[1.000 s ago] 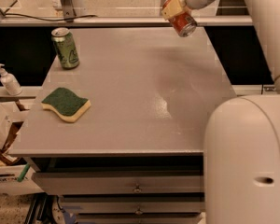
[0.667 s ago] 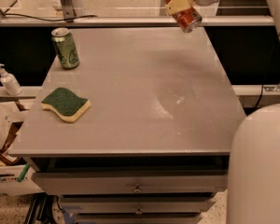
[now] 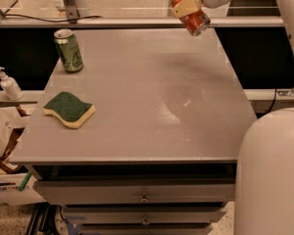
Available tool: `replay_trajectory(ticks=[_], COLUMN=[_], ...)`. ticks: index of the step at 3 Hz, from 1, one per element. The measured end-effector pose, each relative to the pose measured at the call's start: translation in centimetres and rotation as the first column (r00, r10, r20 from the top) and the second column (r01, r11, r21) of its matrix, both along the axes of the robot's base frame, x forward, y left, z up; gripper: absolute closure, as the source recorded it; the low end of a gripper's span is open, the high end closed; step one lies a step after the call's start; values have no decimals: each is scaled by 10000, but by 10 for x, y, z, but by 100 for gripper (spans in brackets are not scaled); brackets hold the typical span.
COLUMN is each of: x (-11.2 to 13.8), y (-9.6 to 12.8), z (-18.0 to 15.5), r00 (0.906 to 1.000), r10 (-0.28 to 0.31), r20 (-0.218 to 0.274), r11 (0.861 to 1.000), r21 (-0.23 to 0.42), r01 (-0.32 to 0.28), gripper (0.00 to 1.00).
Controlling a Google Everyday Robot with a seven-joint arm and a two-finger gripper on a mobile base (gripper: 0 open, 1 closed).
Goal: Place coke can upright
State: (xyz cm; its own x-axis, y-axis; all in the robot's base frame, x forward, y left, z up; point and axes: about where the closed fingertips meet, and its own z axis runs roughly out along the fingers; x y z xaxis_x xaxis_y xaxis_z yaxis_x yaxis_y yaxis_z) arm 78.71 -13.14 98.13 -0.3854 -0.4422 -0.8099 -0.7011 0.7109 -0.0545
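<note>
The coke can (image 3: 194,19), red-orange with a silver rim, hangs tilted in the air above the far right part of the grey table (image 3: 147,92). My gripper (image 3: 187,6) is shut on the coke can, its cream fingers around the can's upper half. The can's lower end points down and to the right, well above the table top.
A green can (image 3: 68,50) stands upright at the table's far left. A green and yellow sponge (image 3: 69,109) lies near the left edge. A soap dispenser (image 3: 9,83) and a box stand off the table to the left. The robot's white body (image 3: 272,175) fills the lower right.
The gripper with the coke can has risen slightly; the can stays tilted in the air.
</note>
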Motion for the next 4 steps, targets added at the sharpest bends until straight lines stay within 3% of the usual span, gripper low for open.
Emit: replay_trajectory(ticks=[1, 2, 3, 4], x=[-3, -12, -27, -43], y=[-2, -1, 4, 10], z=[6, 14, 19, 22], r00=[9964, 9690, 9184, 8492], r10=[517, 1545, 2526, 3466], r20=[668, 1928, 3045, 3984], r11=[9987, 9880, 9673, 9365], r21=[-34, -328, -554, -949], r01=[-516, -1510, -2476, -3377], gripper=[100, 100, 100, 100])
